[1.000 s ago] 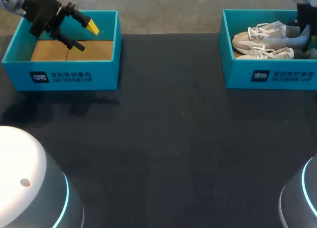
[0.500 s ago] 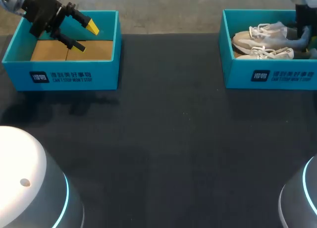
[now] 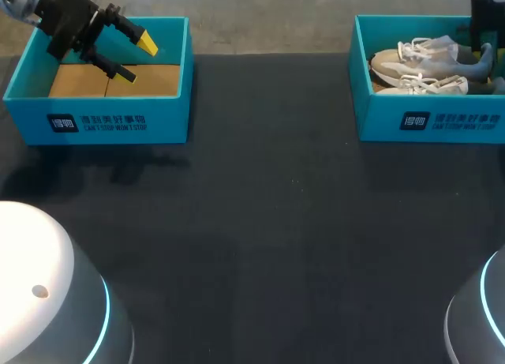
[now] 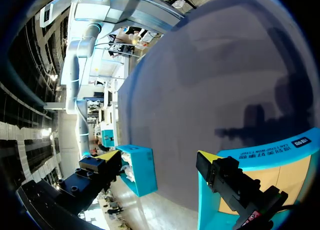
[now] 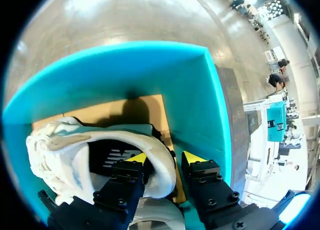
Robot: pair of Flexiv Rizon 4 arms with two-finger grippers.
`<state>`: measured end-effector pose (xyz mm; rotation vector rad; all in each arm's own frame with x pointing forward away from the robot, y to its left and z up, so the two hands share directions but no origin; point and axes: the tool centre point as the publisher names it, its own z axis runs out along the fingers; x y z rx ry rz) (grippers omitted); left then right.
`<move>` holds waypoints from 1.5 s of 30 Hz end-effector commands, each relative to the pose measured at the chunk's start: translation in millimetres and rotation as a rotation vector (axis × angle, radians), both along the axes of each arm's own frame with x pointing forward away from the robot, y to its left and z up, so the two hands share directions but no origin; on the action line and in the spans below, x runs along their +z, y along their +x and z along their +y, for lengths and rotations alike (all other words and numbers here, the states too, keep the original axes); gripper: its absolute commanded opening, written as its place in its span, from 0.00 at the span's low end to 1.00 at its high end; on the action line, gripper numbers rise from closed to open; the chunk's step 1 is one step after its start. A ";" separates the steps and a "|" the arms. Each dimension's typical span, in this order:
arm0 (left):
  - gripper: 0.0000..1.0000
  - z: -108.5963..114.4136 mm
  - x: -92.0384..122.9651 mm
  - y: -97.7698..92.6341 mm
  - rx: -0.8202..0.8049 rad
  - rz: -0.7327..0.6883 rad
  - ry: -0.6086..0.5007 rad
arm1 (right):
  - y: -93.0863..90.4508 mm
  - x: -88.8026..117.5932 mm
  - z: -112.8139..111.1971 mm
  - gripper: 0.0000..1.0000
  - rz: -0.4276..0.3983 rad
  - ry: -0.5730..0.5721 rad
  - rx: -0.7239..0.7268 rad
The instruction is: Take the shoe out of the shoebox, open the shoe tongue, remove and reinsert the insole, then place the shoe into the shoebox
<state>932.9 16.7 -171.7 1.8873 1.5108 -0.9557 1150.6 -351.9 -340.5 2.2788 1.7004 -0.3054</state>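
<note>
**Head view.** A dark table (image 3: 260, 222) is shown with two teal boxes on it. At ten o'clock stands the left shoebox (image 3: 99, 121), its brown cardboard floor bare. The left gripper (image 3: 136, 58) is held above it with the fingers spread and nothing between them. At two o'clock stands the right shoebox (image 3: 430, 123). A pale shoe (image 3: 410, 60) is seen lying inside it, toe toward nine o'clock, with a second shoe (image 3: 422, 85) just beside it on the near side. The right gripper (image 3: 483, 52) is lowered onto the heel end of the shoe, at three o'clock within the box.

**Left wrist view.** The left gripper (image 4: 160, 154) is seen wide open. The left shoebox (image 4: 260, 152) lies under one finger, and the right shoebox (image 4: 142, 172) is seen well apart across the table, at the gripper's nine o'clock.

**Right wrist view.** The right gripper (image 5: 164, 157) is part open around the heel collar of the shoe (image 5: 60, 150). One fingertip is placed inside the opening and the other outside it. The shoe rests within the walls of the right shoebox (image 5: 195, 100).
</note>
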 end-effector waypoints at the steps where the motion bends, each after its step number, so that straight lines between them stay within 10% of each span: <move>1: 1.00 0.4 0.4 0.3 -0.002 0.000 0.002 | -8.5 22.2 3.0 0.41 -0.033 0.014 0.007; 20: 1.00 0.4 0.4 0.3 -0.002 0.000 0.002 | -49.0 112.8 39.3 0.64 -0.162 0.189 0.079; 45: 1.00 0.4 0.4 0.3 -0.002 0.000 0.002 | -149.0 137.9 87.7 1.00 -0.189 0.279 0.079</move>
